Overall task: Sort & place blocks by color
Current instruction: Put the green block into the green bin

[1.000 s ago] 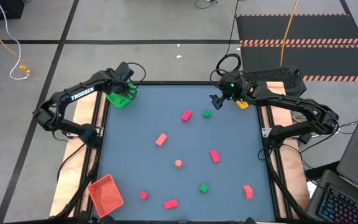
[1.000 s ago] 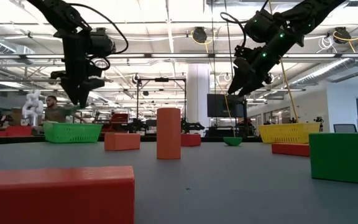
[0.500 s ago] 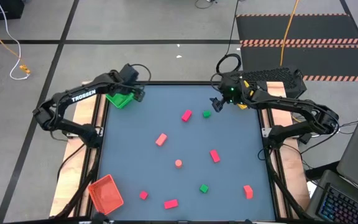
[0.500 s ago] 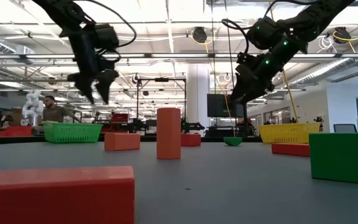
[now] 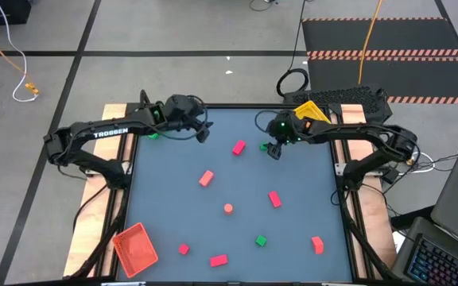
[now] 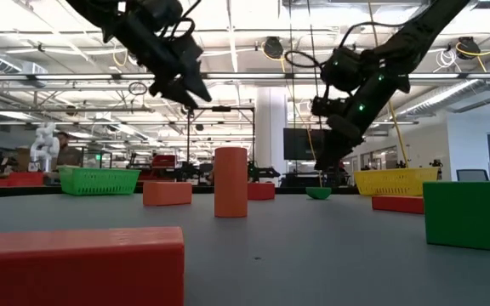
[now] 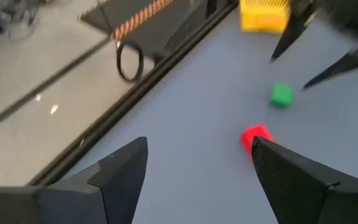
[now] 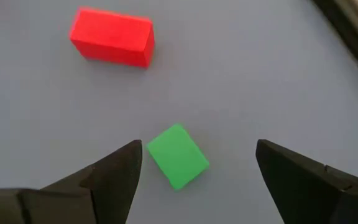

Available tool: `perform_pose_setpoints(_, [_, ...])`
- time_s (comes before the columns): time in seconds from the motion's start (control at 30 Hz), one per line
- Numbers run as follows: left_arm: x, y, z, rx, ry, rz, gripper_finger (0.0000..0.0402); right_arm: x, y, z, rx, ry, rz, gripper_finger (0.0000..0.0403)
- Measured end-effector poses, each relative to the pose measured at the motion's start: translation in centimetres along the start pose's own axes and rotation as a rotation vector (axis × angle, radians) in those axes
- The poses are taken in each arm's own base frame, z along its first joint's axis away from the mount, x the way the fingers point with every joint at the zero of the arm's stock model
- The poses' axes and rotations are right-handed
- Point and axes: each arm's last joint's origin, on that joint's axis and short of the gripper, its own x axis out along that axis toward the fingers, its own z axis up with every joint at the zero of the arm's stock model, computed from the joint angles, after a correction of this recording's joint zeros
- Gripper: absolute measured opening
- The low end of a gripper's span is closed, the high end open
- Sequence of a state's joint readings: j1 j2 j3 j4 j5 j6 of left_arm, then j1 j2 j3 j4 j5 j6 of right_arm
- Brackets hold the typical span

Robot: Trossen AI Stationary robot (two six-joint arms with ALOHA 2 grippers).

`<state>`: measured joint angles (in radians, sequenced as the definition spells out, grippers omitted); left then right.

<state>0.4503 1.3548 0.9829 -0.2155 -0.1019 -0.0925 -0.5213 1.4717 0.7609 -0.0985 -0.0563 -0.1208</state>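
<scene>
**Right claw poised over a green block**

The right gripper (image 8: 194, 171) hangs spread wide and empty above a small green block (image 8: 178, 155), which lies on the table's far half just beside a red bar (image 8: 111, 37). The block sits skewed to the fingers and closer to one of them, so closing now could nudge or spin it instead of pinching it squarely. The left gripper (image 5: 203, 133) hovers nearby over the far left of the table, also spread and holding nothing; both arms crowd the same area and could clash. More blocks, pink-red, salmon and green, lie scattered toward the near edge. They look like hard, smooth, matte plastic with crisp edges, perhaps slippery, though the surface finish is hard to judge. The table (image 5: 173, 175) is flat, plain grey-blue.
</scene>
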Motion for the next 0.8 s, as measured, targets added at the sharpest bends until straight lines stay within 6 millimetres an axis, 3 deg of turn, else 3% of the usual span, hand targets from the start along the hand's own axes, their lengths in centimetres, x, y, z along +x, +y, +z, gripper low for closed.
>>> perform_pose_setpoints(0.33, [-0.1,-1.2,0.5,0.018,-0.071,-0.036,0.0274,1.9,-0.2,-0.1,0.179,-0.006,-0.030,0.0307])
perform_pose_setpoints(0.63, [0.8,-1.5,-1.8,0.021,-0.082,-0.048,0.0274,3.8,-0.1,-1.3,0.272,0.076,-0.027,0.0307])
perform_pose_setpoints(0.8, [0.9,-1.4,-1.9,0.017,-0.091,-0.047,0.0273,4.1,-0.1,-1.4,0.276,0.076,-0.028,0.0306])
